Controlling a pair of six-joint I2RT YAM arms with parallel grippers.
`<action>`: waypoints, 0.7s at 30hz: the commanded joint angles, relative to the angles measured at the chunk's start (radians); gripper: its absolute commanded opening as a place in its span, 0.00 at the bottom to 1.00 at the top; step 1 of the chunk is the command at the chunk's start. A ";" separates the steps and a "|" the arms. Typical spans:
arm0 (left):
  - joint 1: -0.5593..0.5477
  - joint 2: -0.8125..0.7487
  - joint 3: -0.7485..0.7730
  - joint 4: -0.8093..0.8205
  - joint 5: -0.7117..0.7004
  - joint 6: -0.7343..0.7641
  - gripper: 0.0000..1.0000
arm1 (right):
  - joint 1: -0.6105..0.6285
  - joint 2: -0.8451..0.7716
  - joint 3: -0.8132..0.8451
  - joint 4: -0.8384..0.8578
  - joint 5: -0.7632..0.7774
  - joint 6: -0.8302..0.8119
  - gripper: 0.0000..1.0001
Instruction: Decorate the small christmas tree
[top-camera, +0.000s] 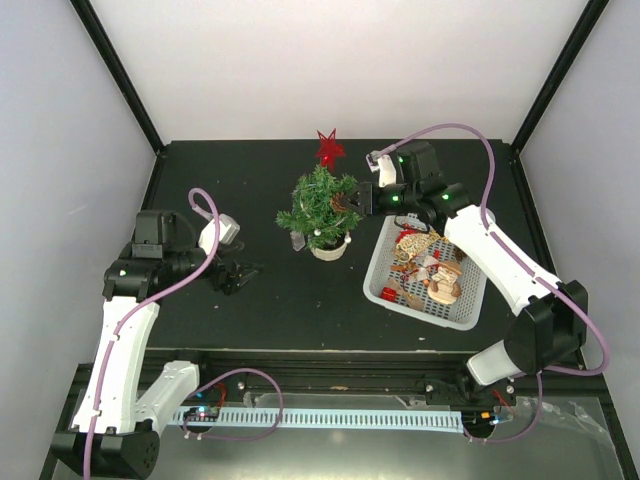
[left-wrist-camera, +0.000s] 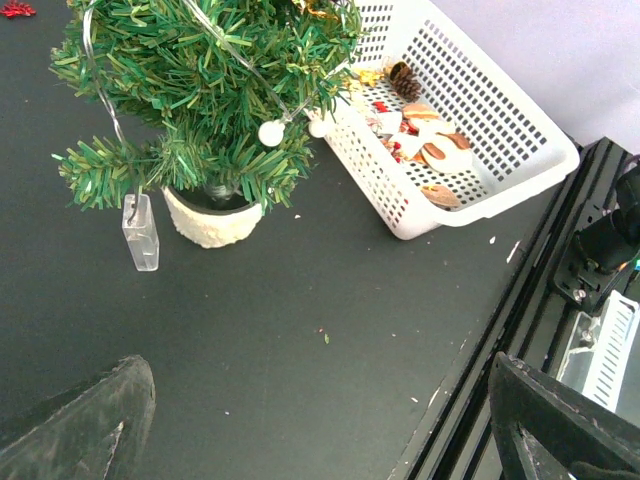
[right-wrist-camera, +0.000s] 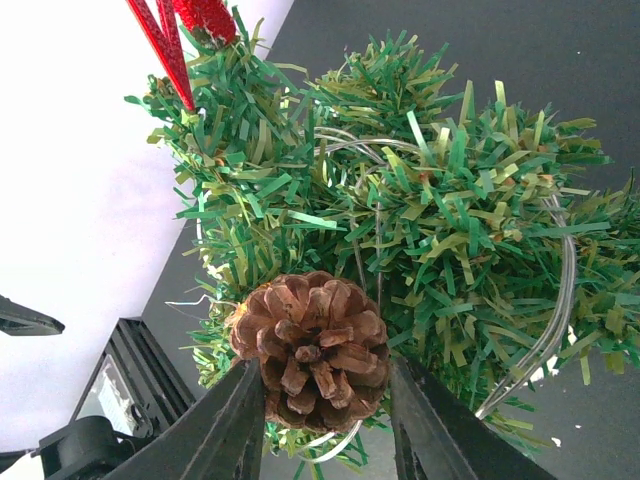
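A: One small christmas tree (top-camera: 320, 205), and where does it stand?
B: Upright in its cream pot (left-wrist-camera: 212, 222), on the black table (top-camera: 250, 310), toward the far middle. A red star (top-camera: 329, 148) sits at its top. A thin clear wire (right-wrist-camera: 560, 300) winds through the branches, white balls (left-wrist-camera: 271, 132) hang low on it, and a clear plastic box (left-wrist-camera: 140, 232) dangles just beside the pot.
A: And the right gripper (right-wrist-camera: 325, 378)?
B: Against the tree's right side in the top view, jaws clamped on a brown pine cone (right-wrist-camera: 310, 345). The cone is pressed in among the green needles.
A: What lies beyond that?
B: A white basket (left-wrist-camera: 500, 130), just right of the tree, holding wooden ornaments and another small cone (left-wrist-camera: 405, 80). The right arm reaches over it.
A: The left gripper (top-camera: 240, 272)?
B: Well apart from the tree, out to its left above the table, pointing toward the pot. Its fingers are spread wide with nothing between them.
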 joint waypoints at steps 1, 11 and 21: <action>0.007 -0.012 -0.002 0.016 -0.006 -0.006 0.92 | -0.003 -0.010 0.001 -0.003 0.017 -0.017 0.38; 0.007 -0.018 -0.002 0.016 -0.009 -0.006 0.91 | -0.003 -0.057 0.013 -0.006 0.035 0.000 0.42; 0.007 -0.023 -0.004 0.016 -0.013 -0.006 0.91 | -0.005 -0.119 0.001 -0.058 0.156 0.015 0.44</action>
